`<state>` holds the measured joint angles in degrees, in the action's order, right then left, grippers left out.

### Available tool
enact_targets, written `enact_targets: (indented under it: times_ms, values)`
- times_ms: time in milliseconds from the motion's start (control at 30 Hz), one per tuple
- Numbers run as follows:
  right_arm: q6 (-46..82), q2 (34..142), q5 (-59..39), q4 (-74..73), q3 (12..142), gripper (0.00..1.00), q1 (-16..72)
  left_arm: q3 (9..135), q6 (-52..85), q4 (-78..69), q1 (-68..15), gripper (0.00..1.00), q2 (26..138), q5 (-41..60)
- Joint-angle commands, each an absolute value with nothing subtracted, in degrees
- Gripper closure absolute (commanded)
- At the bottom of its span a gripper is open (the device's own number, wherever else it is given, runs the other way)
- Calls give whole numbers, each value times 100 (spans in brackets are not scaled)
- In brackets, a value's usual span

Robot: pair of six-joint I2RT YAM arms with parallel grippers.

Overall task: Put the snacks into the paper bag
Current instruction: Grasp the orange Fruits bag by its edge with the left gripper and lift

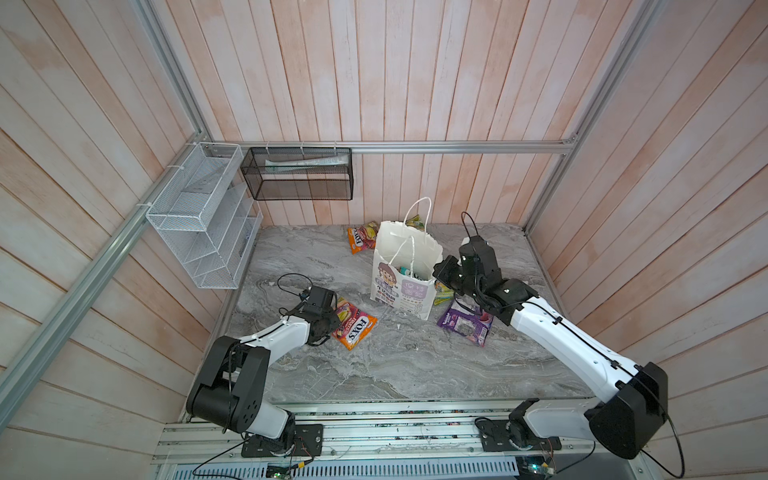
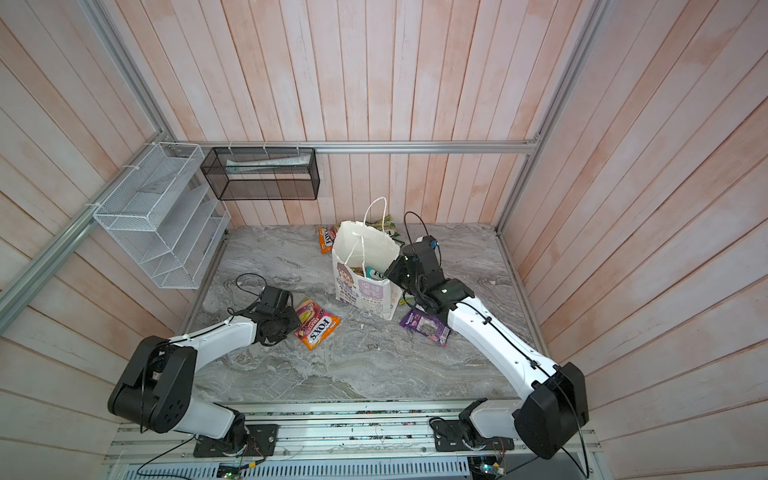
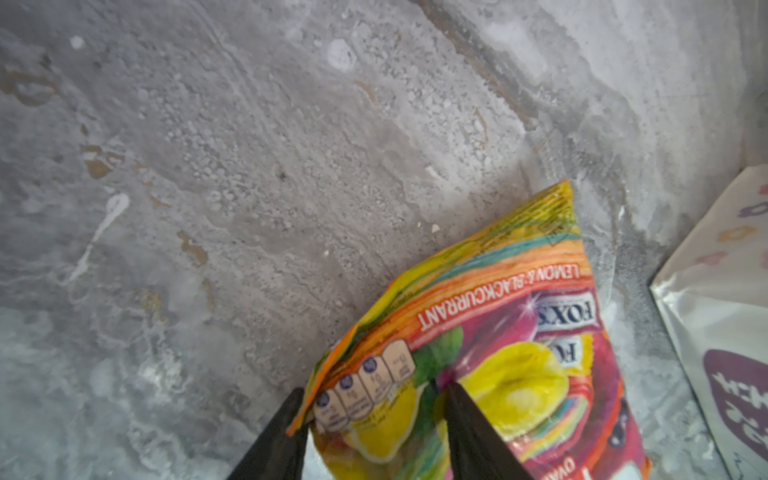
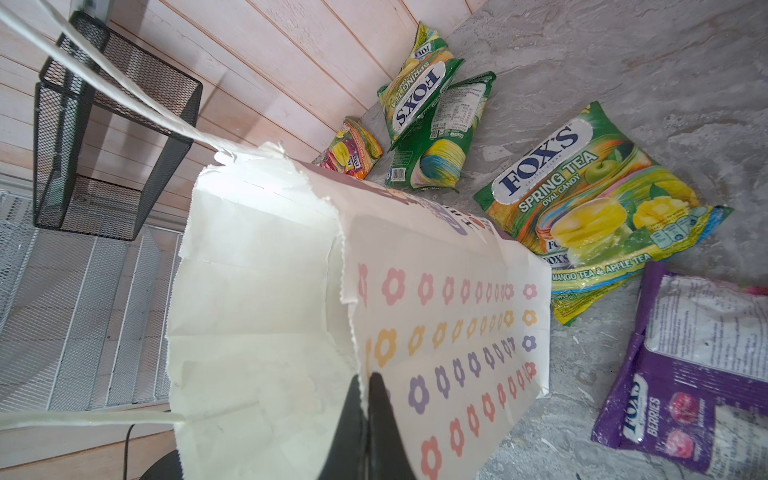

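White paper bag [image 1: 390, 245] upright near the tabletop's [image 1: 415, 374] far edge, rim pinched in the fully closed right gripper [image 4: 365, 382]. At least one packet [image 2: 376, 274] already inside. Left gripper [image 3: 374, 399] half open, astride a corner of the orange-pink packet [image 3: 498, 332] toward the left edge; firm grip not evident. Left outside — green packets [image 4: 590, 199] beside and behind the bag, a purple one [image 1: 465, 324], another orange one [image 1: 361, 237] at the far edge — most of the job.

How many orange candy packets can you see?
2. The near orange packet lies at the left pincer; the far orange packet lies behind the paper bag. More may hide inside the bag.
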<state>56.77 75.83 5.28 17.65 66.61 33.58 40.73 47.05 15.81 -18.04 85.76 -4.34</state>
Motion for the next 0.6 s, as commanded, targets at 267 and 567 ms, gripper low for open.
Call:
enact_targets:
  times_ms: [267, 567]
  values:
    - [5651, 7431, 580, 1809, 6584, 100, 3338, 4240, 5041, 1676, -1843, 76, 8334, -40]
    - [5643, 7347, 633, 1822, 6550, 100, 3336, 4599, 5168, 1933, -1777, 100, 7860, 272]
